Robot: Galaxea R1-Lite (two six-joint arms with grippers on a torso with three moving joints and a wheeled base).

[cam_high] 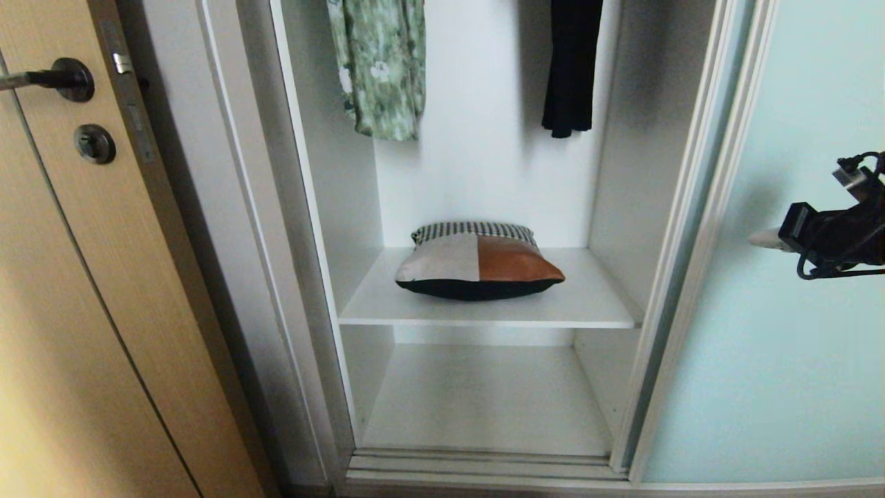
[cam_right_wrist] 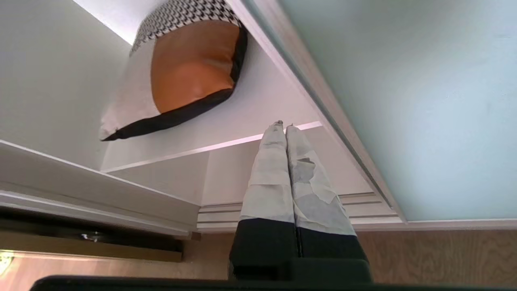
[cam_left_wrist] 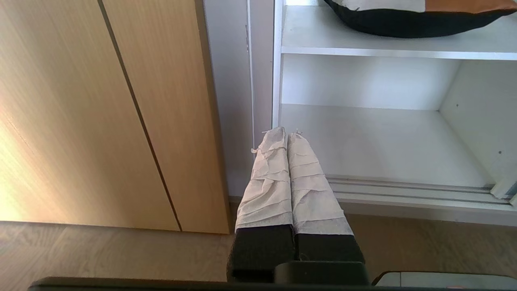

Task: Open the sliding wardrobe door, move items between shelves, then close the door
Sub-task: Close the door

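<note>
- Head view: sliding wardrobe door (cam_high: 781, 290) is slid to the right, compartment open. Right claw (cam_high: 760, 238) hangs in front of the frosted glass, pale wrapped tip pointing toward the door's silver frame; from here I can't tell if it touches the panel.
- The item (cam_high: 478, 268), which reads as a patchwork cushion (black base, rust-orange, white and checked panels), lies flat on the upper shelf (cam_high: 484, 319), well off to the left of the right claw and slightly lower. Lower shelf (cam_high: 484, 408) sits below it.
- Green floral garment (cam_high: 379, 66) and slim black garment (cam_high: 571, 66) hang above the cushion. Tan wooden door (cam_high: 83, 290) with its lever handle stands far left.
- Left wrist view: left claw (cam_left_wrist: 287, 133) clenched, the 2 wrapped fingers (cam_left_wrist: 268, 178) pressed together, holding nothing. It points at the compartment's left post, low near the floor; the lower shelf is just beyond it, the cushion's black edge higher up on the upper shelf.
- Right wrist view: right claw (cam_right_wrist: 284, 125) clenched and empty, 2 fingers together. Tip lines up near the upper shelf's front edge, right beside the door frame; the cushion is beyond the tip and apart from it, the glass alongside.
</note>
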